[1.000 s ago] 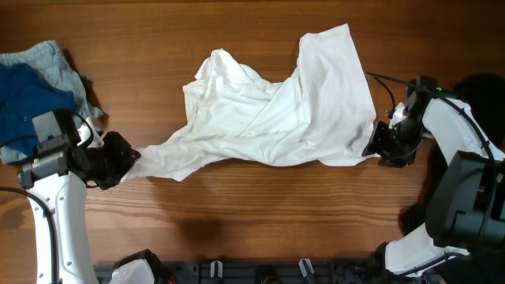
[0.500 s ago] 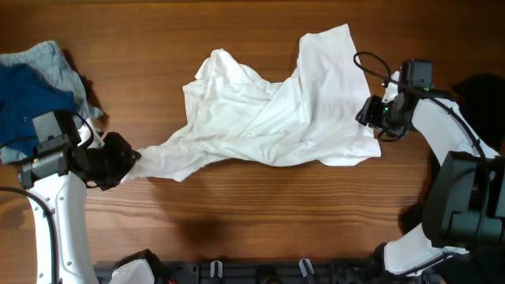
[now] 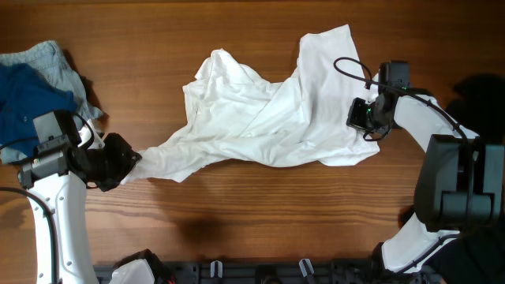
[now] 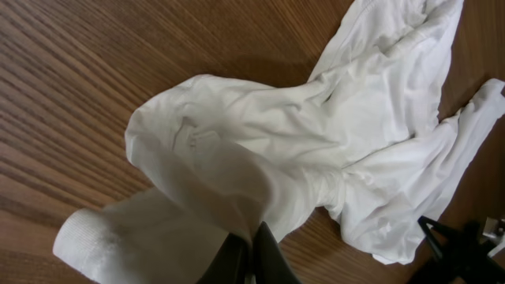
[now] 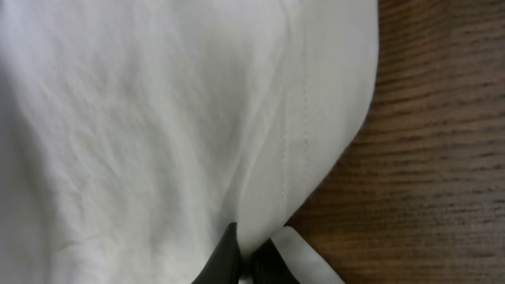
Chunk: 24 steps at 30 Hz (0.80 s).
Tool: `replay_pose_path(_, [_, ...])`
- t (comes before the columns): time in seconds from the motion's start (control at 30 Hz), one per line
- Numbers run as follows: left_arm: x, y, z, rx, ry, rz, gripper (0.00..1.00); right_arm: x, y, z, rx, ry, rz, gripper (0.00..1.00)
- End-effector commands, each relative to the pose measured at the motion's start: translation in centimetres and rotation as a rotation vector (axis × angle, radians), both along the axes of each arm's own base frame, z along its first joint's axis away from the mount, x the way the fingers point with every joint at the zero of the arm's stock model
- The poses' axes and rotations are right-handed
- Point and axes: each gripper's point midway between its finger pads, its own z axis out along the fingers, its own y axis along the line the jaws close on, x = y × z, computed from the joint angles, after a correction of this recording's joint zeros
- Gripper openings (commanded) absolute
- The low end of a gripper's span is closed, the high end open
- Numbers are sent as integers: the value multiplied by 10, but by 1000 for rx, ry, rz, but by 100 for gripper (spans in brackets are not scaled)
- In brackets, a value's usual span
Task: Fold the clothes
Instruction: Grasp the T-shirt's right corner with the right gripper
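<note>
Fingertips on both arms are largely buried in cloth. The white shirt [image 3: 276,118] lies crumpled on the table [image 3: 237,229]. The left gripper [image 3: 132,158] is clenched on its stretched left corner, and the right gripper [image 3: 353,118] is pinched on its right hem. A navy garment [image 3: 28,99] and a grey-blue garment [image 3: 51,57] run off the left edge.

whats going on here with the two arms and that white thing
Two robot arms are setting up to fold a white shirt that lies crumpled on the table. The left pincer is shut on its stretched-out left end, and the right pincer is shut on the hem at its right edge. No fold is made yet. A navy garment and a light-blue garment sit bunched at the far left, untouched.
</note>
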Motion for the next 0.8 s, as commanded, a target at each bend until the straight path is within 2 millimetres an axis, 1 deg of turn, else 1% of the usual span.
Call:
replay_pose_path(0.0, [2,0,3,10,-14,-22,4,37,-8,38,-16,-102,-77,4])
replay_pose_path(0.03, [2,0,3,10,-14,-22,4,58,-9,65,-14,-178,-84,4])
replay_pose_path(0.07, [2,0,3,10,-14,-22,4,72,-9,83,-10,-228,-95,4])
replay_pose_path(0.1, [2,0,3,10,-15,-22,4,80,-10,92,-11,-256,-95,4])
replay_pose_path(0.13, [2,0,3,10,-15,-22,4,93,-10,108,-11,-309,-95,4])
replay_pose_path(0.17, [2,0,3,10,-15,-22,4,98,-11,113,-9,-330,-99,5])
replay_pose_path(0.2, [2,0,3,10,-15,-22,4,102,-11,114,-3,-342,-115,13])
replay_pose_path(0.27, [2,0,3,10,-15,-22,4,101,-11,107,-1,-326,-116,45])
replay_pose_path(0.3, [2,0,3,10,-15,-22,4,98,-10,103,-2,-306,-114,55])
replay_pose_path(0.33, [2,0,3,10,-15,-22,4,91,-10,99,-6,-275,-109,60])
replay_pose_path(0.4, [2,0,3,10,-15,-22,4,80,-11,93,-18,-224,-93,64])
replay_pose_path(0.43, [2,0,3,10,-15,-22,4,64,-19,85,-66,-154,-113,65])
replay_pose_path(0.5, [2,0,3,10,-15,-22,4,24,-36,71,-159,19,-192,67])
replay_pose_path(0.53, [2,0,3,10,-15,-22,4,7,-37,66,-172,90,-199,67])
replay_pose_path(0.57, [2,0,3,10,-15,-22,4,-6,-36,61,-171,141,-210,67])
replay_pose_path(0.63, [2,0,3,10,-15,-22,4,-24,-34,47,-167,202,-243,66])
replay_pose_path(0.67, [2,0,3,10,-14,-22,4,-36,-31,33,-149,238,-291,66])
replay_pose_path(0.77, [2,0,3,10,-15,-22,4,-39,-15,14,-56,231,-280,63])
